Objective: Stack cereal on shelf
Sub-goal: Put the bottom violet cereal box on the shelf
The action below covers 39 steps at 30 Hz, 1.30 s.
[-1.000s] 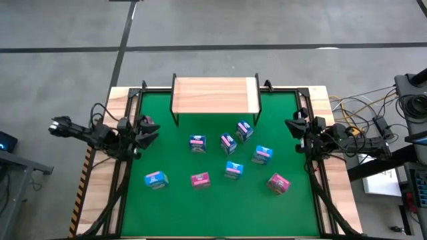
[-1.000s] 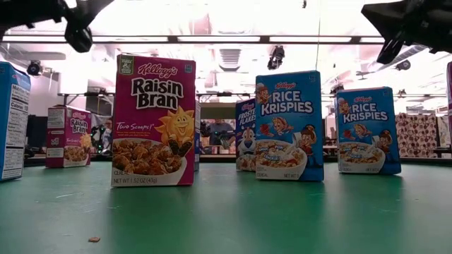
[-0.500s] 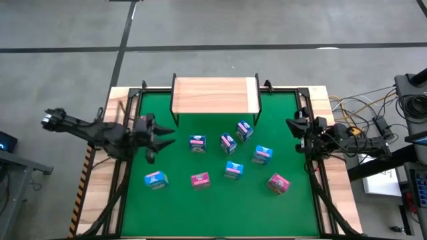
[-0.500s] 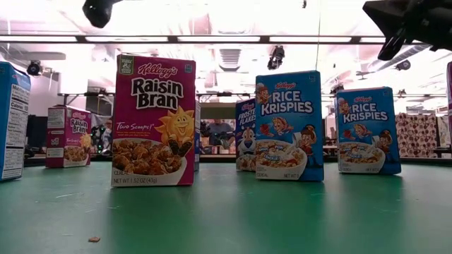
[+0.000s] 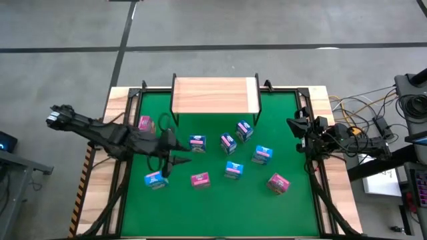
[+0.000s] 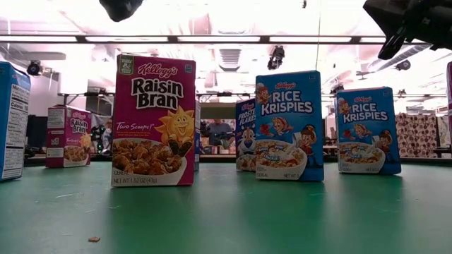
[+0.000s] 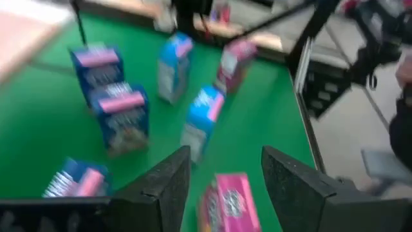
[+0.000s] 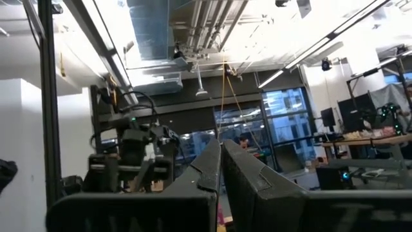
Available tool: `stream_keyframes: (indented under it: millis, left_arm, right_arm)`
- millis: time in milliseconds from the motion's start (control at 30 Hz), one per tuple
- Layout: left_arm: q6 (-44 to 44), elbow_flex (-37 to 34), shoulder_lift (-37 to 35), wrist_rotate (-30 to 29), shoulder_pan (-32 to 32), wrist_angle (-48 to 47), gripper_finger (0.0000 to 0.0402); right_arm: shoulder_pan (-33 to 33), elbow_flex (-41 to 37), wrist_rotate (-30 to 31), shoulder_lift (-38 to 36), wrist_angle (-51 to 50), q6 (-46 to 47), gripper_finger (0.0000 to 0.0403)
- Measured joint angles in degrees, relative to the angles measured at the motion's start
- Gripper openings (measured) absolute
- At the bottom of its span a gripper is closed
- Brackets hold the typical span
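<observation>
Several small cereal boxes stand scattered on the green mat [image 5: 213, 207], among them blue ones [image 5: 197, 143] [image 5: 228, 143] [image 5: 262, 155] and pink ones [image 5: 200, 179] [image 5: 278, 183] [image 5: 145, 123]. The shelf [image 5: 215, 95], a light-wood plank on black legs, stands at the mat's far edge with nothing on its top. My left gripper [image 5: 179, 151] hovers open over the mat's left part, slanting down toward the boxes. In its wrist view a pink box [image 7: 228, 203] shows ahead between the open fingers [image 7: 225, 158], untouched. My right gripper [image 5: 293, 130] waits shut at the mat's right edge.
A black frame rail [image 5: 137, 93] runs round the mat on the wooden table [image 5: 100, 193]. Cables and equipment [image 5: 373, 127] lie off the table's right side. In the low view a Raisin Bran box [image 6: 153, 121] and Rice Krispies boxes [image 6: 289, 125] stand upright on their bases.
My left gripper has swung out from the mat's left edge toward the middle of the mat, sinking and tipping its fingers downward toward the boxes. A pink box that the arm had covered at the left now shows. No box has moved.
</observation>
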Motion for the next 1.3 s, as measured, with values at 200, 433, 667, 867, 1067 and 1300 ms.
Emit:
stream_keyframes:
  millis: [200,433,667,867,1067,1300]
  left_arm:
    - [-1.74,5.99,9.84,0.13,-4.91,-4.85,0.0223]
    - [-1.89,14.95,21.37,-2.79,-7.13,-12.13,0.0260]
    - [-3.86,21.59,29.70,-7.67,-9.15,-21.11,0.0270]
    - [-5.98,22.42,33.39,-7.02,-9.40,-22.50,0.0270]
    - [-6.28,22.22,35.58,-6.97,-9.40,-24.34,0.0279]
    - [-8.18,21.32,35.56,-9.37,-9.06,-24.46,0.0292]
  right_arm:
    - [0.00,0.09,0.00,0.00,-0.06,-0.26,0.0009]
    - [0.00,0.11,-0.01,0.00,-0.33,0.38,0.0009]
    - [0.00,0.15,-0.01,0.00,-0.31,-0.89,0.0009]
    - [0.00,0.17,0.00,0.00,-0.30,-1.81,0.0009]
    - [0.00,0.17,0.00,0.00,-0.12,-1.81,0.0009]
    - [0.00,0.17,0.00,0.00,-0.09,-1.83,0.0009]
